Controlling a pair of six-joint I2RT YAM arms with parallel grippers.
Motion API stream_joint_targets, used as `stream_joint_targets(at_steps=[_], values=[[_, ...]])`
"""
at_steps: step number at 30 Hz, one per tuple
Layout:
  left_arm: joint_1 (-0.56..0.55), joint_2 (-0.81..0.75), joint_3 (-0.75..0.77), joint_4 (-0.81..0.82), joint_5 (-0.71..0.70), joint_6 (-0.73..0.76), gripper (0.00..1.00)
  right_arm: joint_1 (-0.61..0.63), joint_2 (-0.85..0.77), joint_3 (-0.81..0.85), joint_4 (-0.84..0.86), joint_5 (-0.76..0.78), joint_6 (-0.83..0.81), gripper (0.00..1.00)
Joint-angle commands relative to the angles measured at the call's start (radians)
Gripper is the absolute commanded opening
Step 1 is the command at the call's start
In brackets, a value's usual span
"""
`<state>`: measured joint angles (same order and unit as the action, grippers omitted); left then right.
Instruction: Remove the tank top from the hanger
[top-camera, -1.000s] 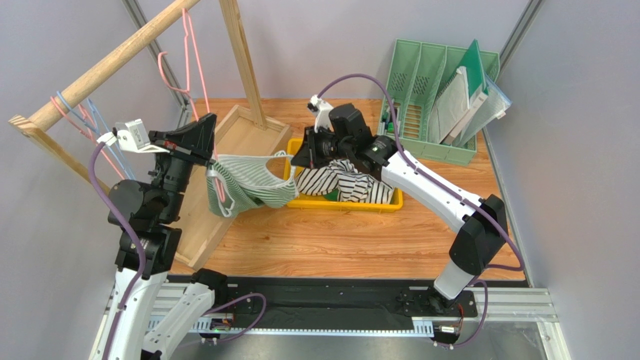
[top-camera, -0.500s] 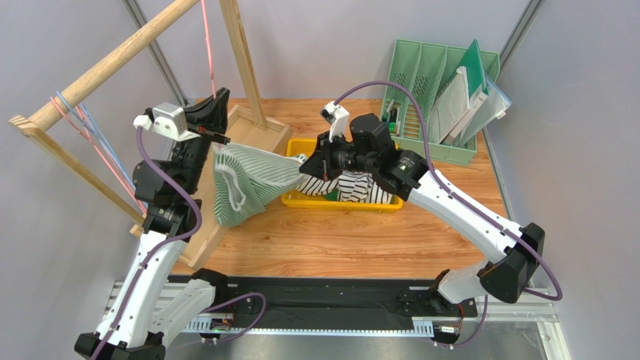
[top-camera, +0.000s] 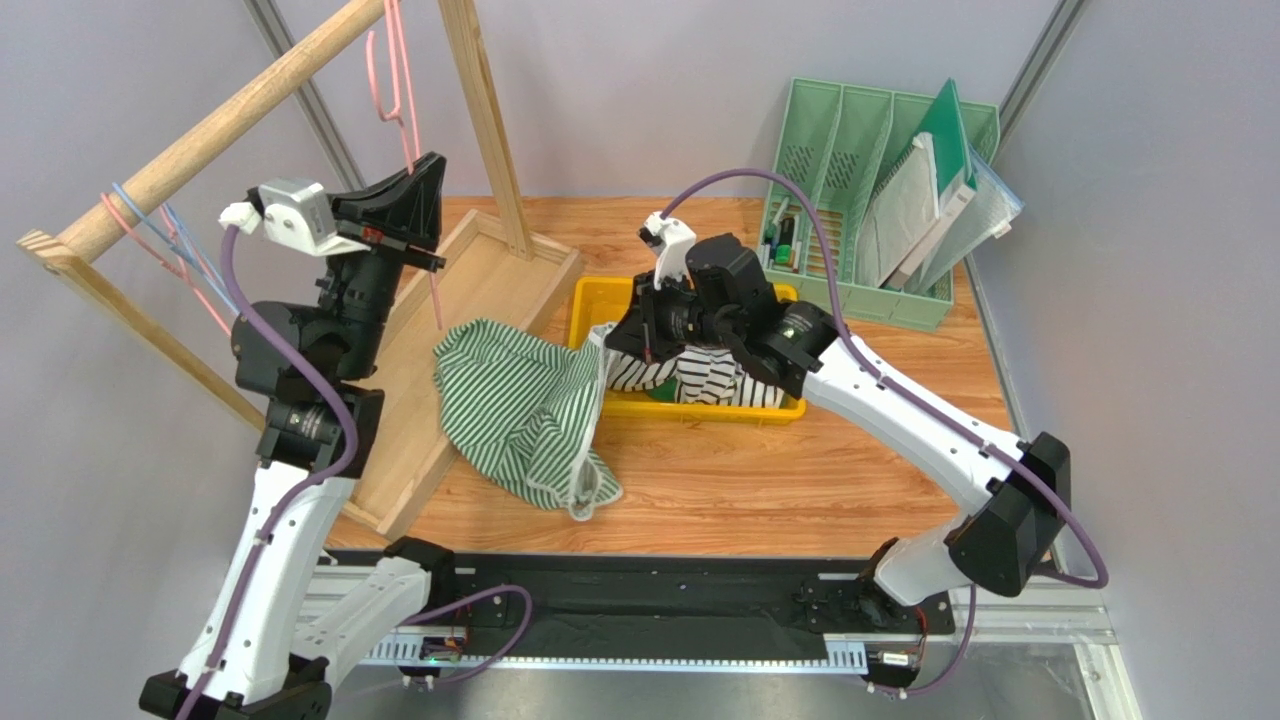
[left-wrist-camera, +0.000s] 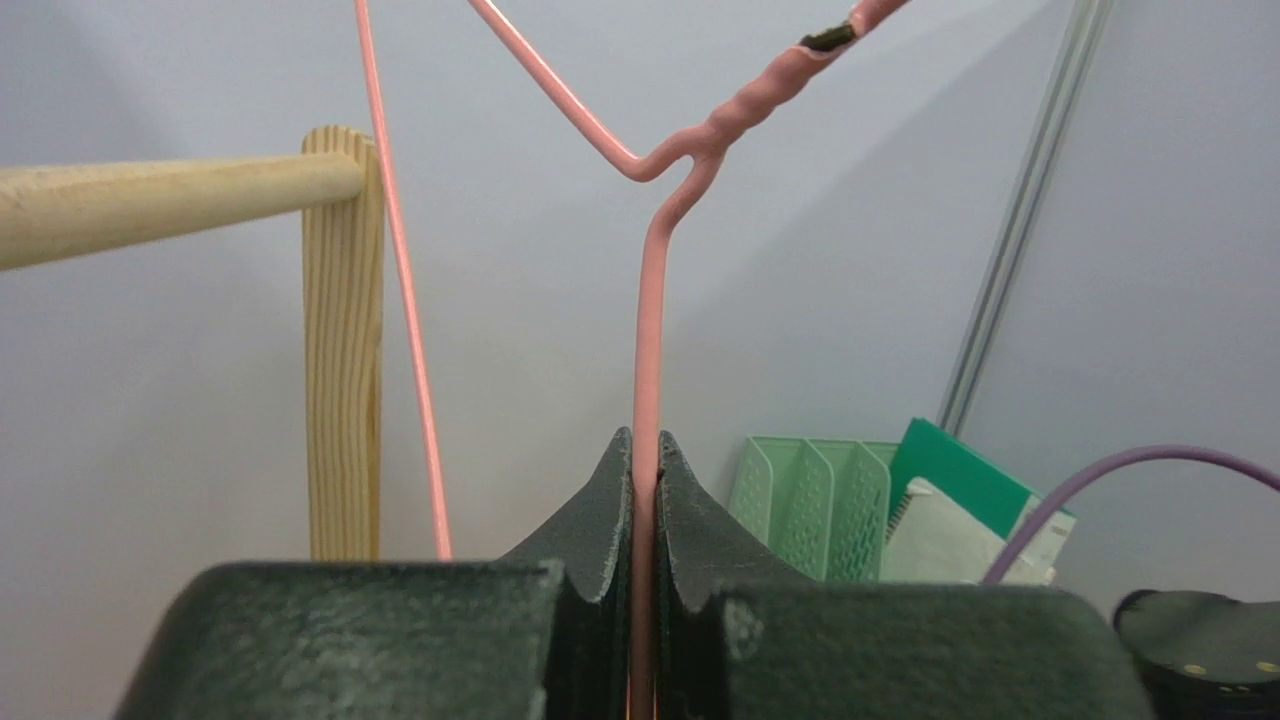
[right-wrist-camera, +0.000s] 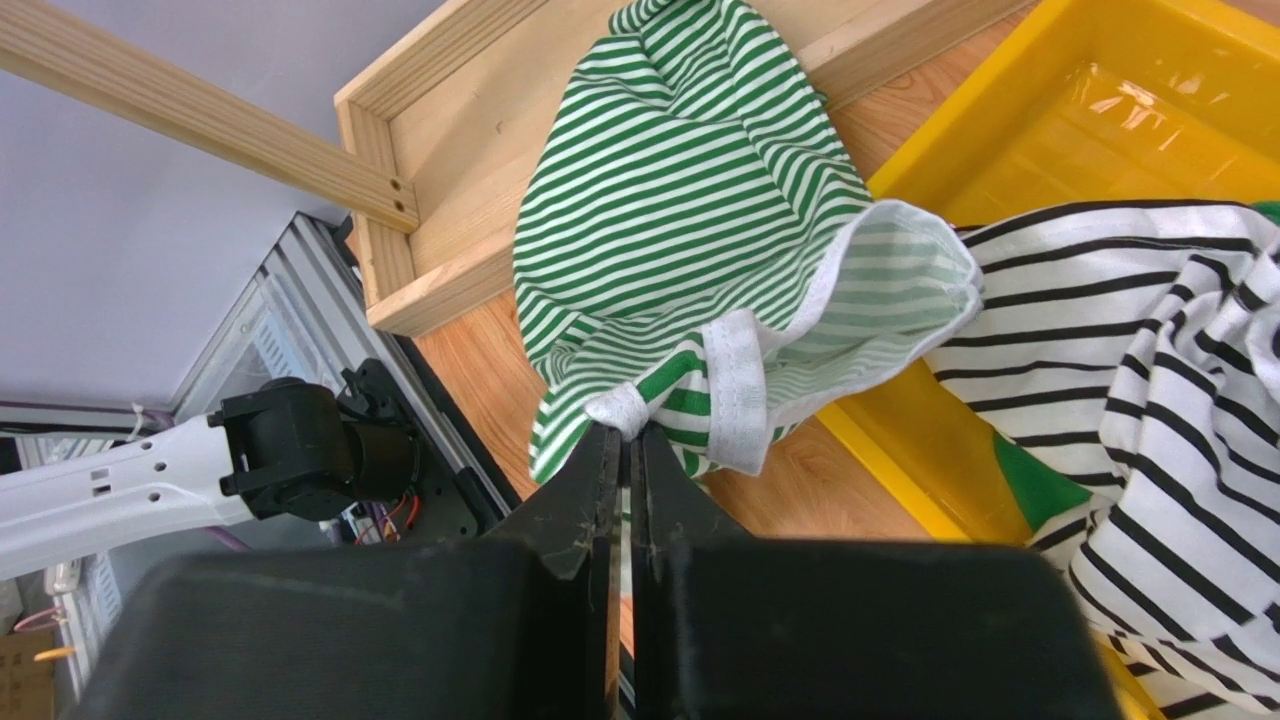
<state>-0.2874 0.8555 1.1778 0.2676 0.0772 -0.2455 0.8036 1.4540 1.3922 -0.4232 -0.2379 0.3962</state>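
The green-and-white striped tank top (top-camera: 523, 408) hangs off the hanger, draped from my right gripper down onto the table; it also shows in the right wrist view (right-wrist-camera: 684, 240). My right gripper (top-camera: 628, 333) is shut on its white-trimmed edge (right-wrist-camera: 633, 435). The pink wire hanger (top-camera: 394, 75) is bare and raised by the wooden rail. My left gripper (top-camera: 427, 195) is shut on the hanger's wire (left-wrist-camera: 646, 450), seen pinched between the fingers in the left wrist view.
A wooden clothes rack (top-camera: 226, 120) with a box base (top-camera: 436, 323) stands at left, with more hangers (top-camera: 150, 225) on it. A yellow bin (top-camera: 594, 293) holds a black-and-white striped garment (top-camera: 706, 375). A green file organiser (top-camera: 872, 195) stands at back right.
The tank top has slid off the hanger and dropped toward the table, held only by my right gripper. My left gripper lifted the bare hanger up.
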Motion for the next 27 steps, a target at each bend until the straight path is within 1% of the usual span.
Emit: stream_joint_targets(at_steps=[1, 3, 5, 6, 8, 10, 14, 17, 18, 20, 22, 27], values=[[-0.001, -0.030, 0.104, -0.298, -0.048, -0.184, 0.00, -0.001, 0.054, 0.099, 0.027, -0.038, -0.011, 0.00], [-0.001, -0.056, 0.131, -0.407, -0.057, -0.218, 0.00, 0.002, 0.095, 0.163, 0.020, -0.046, -0.014, 0.00], [-0.001, -0.091, 0.137, -0.453, -0.057, -0.248, 0.00, 0.003, 0.144, 0.217, -0.009, -0.052, -0.023, 0.00], [-0.001, -0.105, 0.147, -0.494, -0.054, -0.253, 0.00, 0.008, 0.161, 0.281, -0.017, -0.061, -0.025, 0.00], [-0.001, -0.139, 0.166, -0.537, -0.044, -0.258, 0.00, 0.016, 0.196, 0.339, -0.041, -0.061, -0.025, 0.00], [-0.001, -0.167, 0.193, -0.599, -0.042, -0.255, 0.00, 0.028, 0.200, 0.387, -0.043, -0.061, -0.019, 0.00], [-0.001, -0.209, 0.227, -0.657, -0.050, -0.236, 0.00, 0.035, 0.140, 0.425, -0.012, -0.087, 0.003, 0.00], [-0.001, -0.240, 0.227, -0.682, -0.063, -0.229, 0.00, 0.037, 0.077, 0.476, -0.043, -0.077, -0.031, 0.00], [-0.001, -0.245, 0.224, -0.685, -0.065, -0.229, 0.00, 0.037, 0.056, 0.479, -0.051, -0.048, -0.068, 0.00], [-0.001, -0.256, 0.220, -0.689, -0.062, -0.229, 0.00, 0.034, -0.018, 0.463, -0.055, -0.018, -0.094, 0.00], [-0.001, -0.260, 0.217, -0.697, -0.060, -0.235, 0.00, 0.013, -0.059, 0.449, -0.055, -0.021, -0.103, 0.00], [-0.001, -0.259, 0.195, -0.674, -0.039, -0.261, 0.00, -0.040, -0.162, 0.395, -0.051, -0.110, -0.059, 0.00]])
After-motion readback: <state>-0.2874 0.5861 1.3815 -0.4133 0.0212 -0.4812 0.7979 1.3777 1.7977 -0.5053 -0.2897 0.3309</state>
